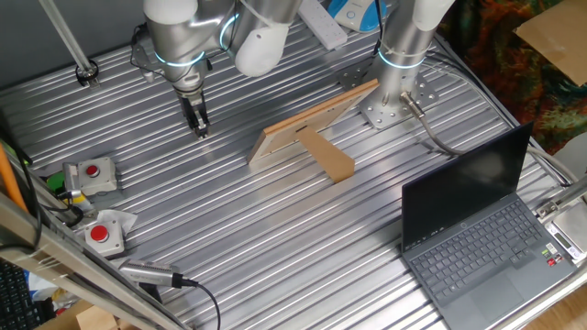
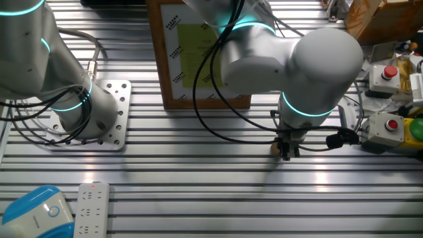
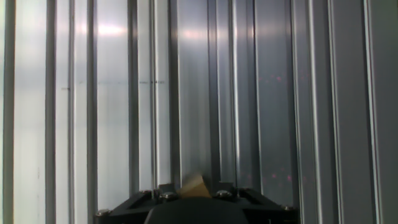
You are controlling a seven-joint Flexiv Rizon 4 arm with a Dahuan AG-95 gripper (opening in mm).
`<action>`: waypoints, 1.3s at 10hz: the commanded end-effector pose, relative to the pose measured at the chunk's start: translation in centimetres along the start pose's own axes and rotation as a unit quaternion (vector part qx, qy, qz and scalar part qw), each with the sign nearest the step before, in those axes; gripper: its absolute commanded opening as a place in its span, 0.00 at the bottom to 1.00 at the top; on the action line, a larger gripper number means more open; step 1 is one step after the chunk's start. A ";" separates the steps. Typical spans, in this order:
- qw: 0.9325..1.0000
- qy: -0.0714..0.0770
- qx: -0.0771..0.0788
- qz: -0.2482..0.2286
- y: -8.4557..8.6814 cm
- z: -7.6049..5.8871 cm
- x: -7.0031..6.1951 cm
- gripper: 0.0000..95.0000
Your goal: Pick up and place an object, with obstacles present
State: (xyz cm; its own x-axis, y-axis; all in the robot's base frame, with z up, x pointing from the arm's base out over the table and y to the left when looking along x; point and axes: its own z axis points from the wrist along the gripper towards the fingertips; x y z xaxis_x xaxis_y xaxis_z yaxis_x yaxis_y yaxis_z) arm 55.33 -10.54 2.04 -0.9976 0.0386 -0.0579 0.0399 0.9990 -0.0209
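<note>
My gripper (image 1: 199, 128) points straight down with its tips at the ribbed metal table, left of the obstacles. It also shows in the other fixed view (image 2: 286, 153). The tiny tan wooden cube (image 2: 274, 148) sits at the fingertips, and in the hand view (image 3: 194, 186) it shows between the jaws at the bottom edge. The jaws look closed on it. The obstacles stand to the right: the thin light-wood panel (image 1: 312, 119) on edge and the brown bar (image 1: 330, 158) form a T. The panel's face (image 2: 205, 102) shows in the other fixed view.
A black laptop (image 1: 477, 229) lies open at the front right. Two boxes with red buttons (image 1: 92, 172) (image 1: 103, 234) sit at the left edge. A second arm's base (image 1: 396, 101) stands behind the panel. A white power strip (image 2: 92, 208) lies near it.
</note>
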 end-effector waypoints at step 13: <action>0.999 0.003 0.002 0.032 -0.4 -3.1 -1.0 0.00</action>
State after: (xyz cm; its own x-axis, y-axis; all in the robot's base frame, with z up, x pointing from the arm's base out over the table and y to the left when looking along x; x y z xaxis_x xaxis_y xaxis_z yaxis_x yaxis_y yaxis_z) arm 56.22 -10.98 5.12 -0.9932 0.1033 -0.0546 0.1048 0.9942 -0.0253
